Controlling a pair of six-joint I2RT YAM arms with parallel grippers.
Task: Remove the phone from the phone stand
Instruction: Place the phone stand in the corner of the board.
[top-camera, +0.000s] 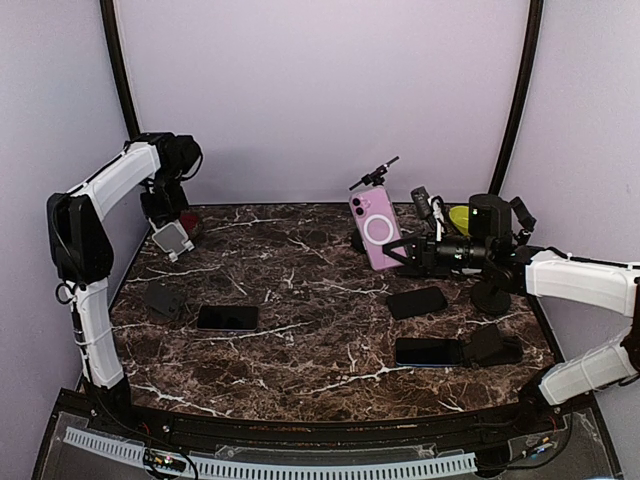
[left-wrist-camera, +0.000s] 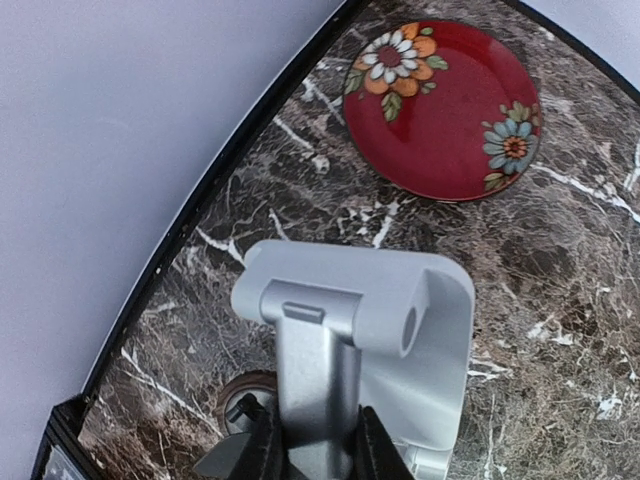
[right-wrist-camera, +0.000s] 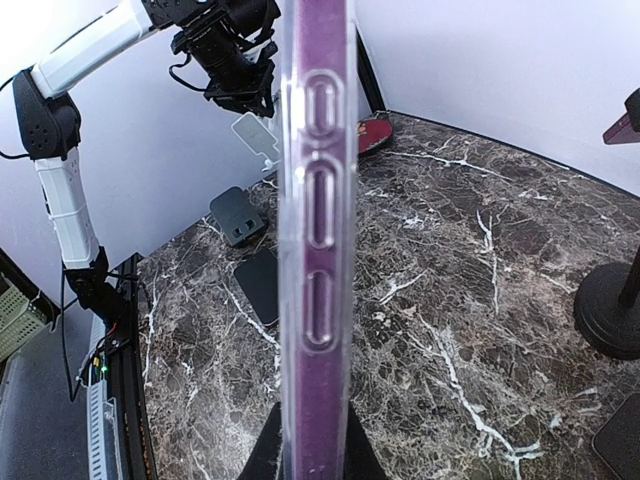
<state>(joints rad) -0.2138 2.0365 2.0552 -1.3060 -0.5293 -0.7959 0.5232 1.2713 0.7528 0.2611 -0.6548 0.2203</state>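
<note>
**Operator:** Right gripper (top-camera: 406, 256): condition?

**Technician:** Clenched on the phone (top-camera: 376, 230). Its two fingers (right-wrist-camera: 262, 460) press the front and back faces near the lower end, with no gap beyond the phone's own thickness.

**Operator:** Phone position and heading?

**Technician:** It is right of centre, toward the back of the table (top-camera: 300, 340), just in front of a black stand (top-camera: 374, 180). The long axis is close to vertical, with the top end leaning slightly left. The pink back with the white ring faces the near edge. From the right wrist it shows edge-on, with the side buttons toward the lens. The bottom end clears the table.

**Operator:** Left gripper (left-wrist-camera: 320, 455)?

**Technician:** Closed to a narrow gap around the stem of a silver stand (left-wrist-camera: 370, 300) at the back left corner, with the fingers touching both sides. A red flowered plate (left-wrist-camera: 450, 110) lies on the table just beyond the stand.
</note>
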